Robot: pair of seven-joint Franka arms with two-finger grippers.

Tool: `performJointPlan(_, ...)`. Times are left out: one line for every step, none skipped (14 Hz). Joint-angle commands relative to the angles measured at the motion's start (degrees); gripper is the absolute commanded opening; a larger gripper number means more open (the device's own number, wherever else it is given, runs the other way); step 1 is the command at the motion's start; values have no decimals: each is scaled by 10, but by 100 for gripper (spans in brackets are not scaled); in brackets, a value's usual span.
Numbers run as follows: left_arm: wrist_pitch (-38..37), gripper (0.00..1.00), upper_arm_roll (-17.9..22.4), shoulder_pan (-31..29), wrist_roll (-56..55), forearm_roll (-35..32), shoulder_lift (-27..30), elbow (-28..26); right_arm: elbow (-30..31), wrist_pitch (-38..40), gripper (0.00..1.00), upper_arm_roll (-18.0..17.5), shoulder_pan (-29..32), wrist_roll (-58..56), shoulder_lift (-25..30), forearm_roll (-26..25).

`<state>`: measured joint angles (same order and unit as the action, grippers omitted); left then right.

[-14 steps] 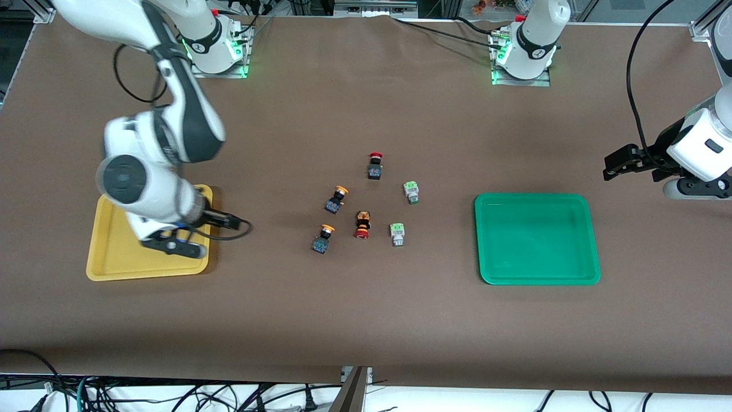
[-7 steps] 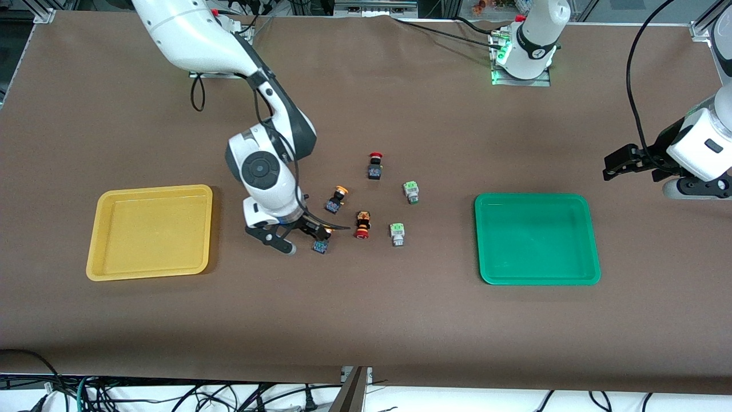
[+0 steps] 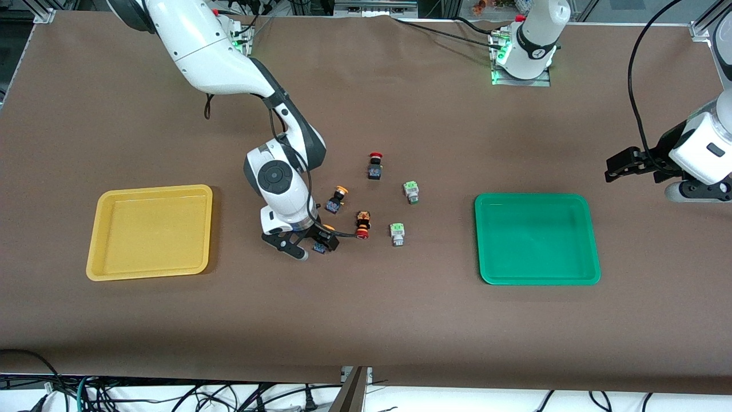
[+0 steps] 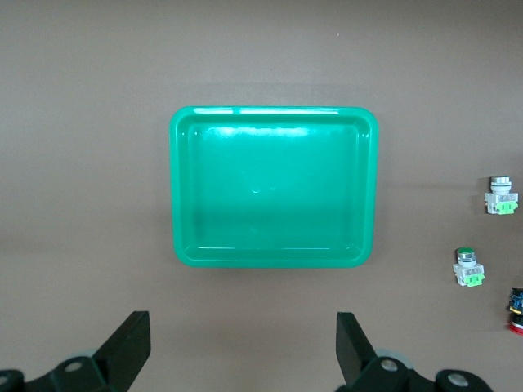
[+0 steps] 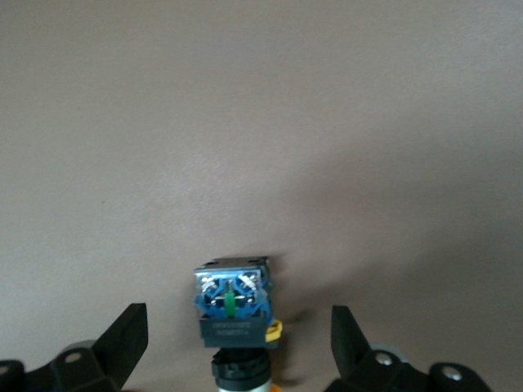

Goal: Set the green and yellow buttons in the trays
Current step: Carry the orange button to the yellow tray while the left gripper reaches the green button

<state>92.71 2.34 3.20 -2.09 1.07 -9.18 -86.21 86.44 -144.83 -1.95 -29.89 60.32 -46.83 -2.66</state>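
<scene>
My right gripper [image 3: 313, 246] is open and low over the yellow button [image 3: 320, 247] nearest the front camera. In the right wrist view this button [image 5: 233, 306], blue-black body up, lies between the open fingers of the right gripper [image 5: 237, 347], not gripped. A second yellow button [image 3: 337, 199] lies just farther from the camera. Two green buttons [image 3: 410, 191] [image 3: 397, 233] lie toward the green tray [image 3: 537, 277]. The yellow tray [image 3: 148, 234] holds nothing. My left gripper [image 3: 620, 166] waits open and empty at the left arm's end of the table; the left wrist view shows it [image 4: 243, 347] and the green tray [image 4: 274, 112].
A red-capped button with a black body [image 3: 374, 166] lies farthest from the camera in the cluster. A red-capped orange-black button [image 3: 362, 224] lies beside my right gripper. The left wrist view shows both green buttons [image 4: 501, 196] [image 4: 468, 268].
My right arm has swung from over the yellow tray to the button cluster and come down around the nearest yellow button. The left arm has barely moved.
</scene>
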Motion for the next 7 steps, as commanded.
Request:
performJointPlan(-1, 100, 0, 3, -10, -5, -14, 18, -39, 0, 47, 8, -13, 9, -26, -22)
performJointPlan(0, 100, 0, 7, -24, -1, -35, 27, -43, 0, 28, 8, -13, 8, -29, -23)
performJointPlan(4, 100, -4, 15, -43, -2, -58, 36, -46, 0, 10, 8, -13, 4, -32, -23)
performJointPlan(11, 100, -10, 39, -66, -5, -81, 39, -48, 0, 0, 8, -13, 1, -31, -23)
performJointPlan(25, 100, -10, 69, -97, -10, -102, 39, -48, 1, 0, 9, -13, -5, -29, -24)
performJointPlan(38, 100, -8, 95, -133, -14, -122, 39, -48, 6, 0, 12, -9, -15, -25, -24)
performJointPlan(49, 100, -9, 103, -149, -32, -123, 38, -48, 10, 0, 14, -7, -32, -20, -24)
